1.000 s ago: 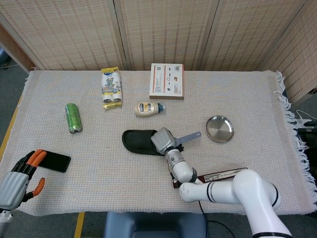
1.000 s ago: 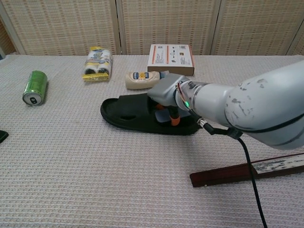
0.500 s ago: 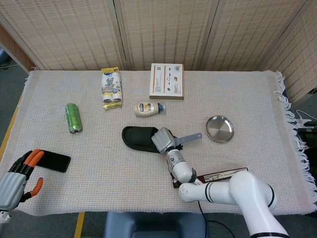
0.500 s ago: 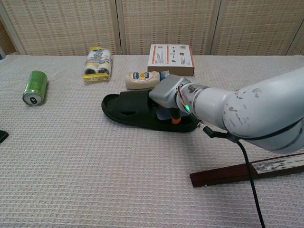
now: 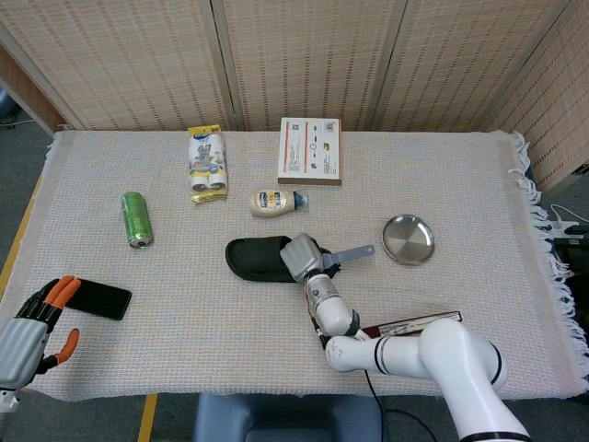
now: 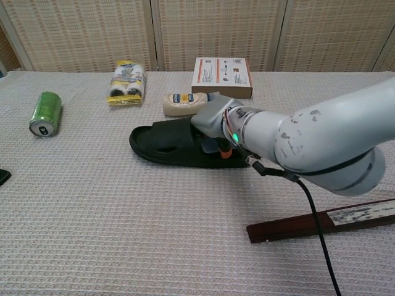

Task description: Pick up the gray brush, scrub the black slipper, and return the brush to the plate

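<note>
The black slipper [image 5: 254,260] [image 6: 162,142] lies flat near the table's middle. My right hand [image 5: 300,257] [image 6: 213,122] is over its right end and grips the gray brush [image 5: 351,251], whose handle sticks out to the right in the head view. In the chest view the brush head is pressed down on the slipper under the hand, mostly hidden. The round metal plate [image 5: 408,238] stands empty to the right. My left hand [image 5: 37,329] hangs off the table's front left corner, fingers apart and holding nothing.
A green can [image 5: 136,219], a yellow packet [image 5: 206,163], a mayonnaise bottle [image 5: 274,202] and a white box [image 5: 310,150] lie across the back. A black phone [image 5: 101,301] is at the front left. A dark wooden bar [image 6: 321,221] lies at the front right.
My right hand has moved the brush back and forth along the slipper, and the slipper has shifted slightly with it. My left hand has stayed almost still.
</note>
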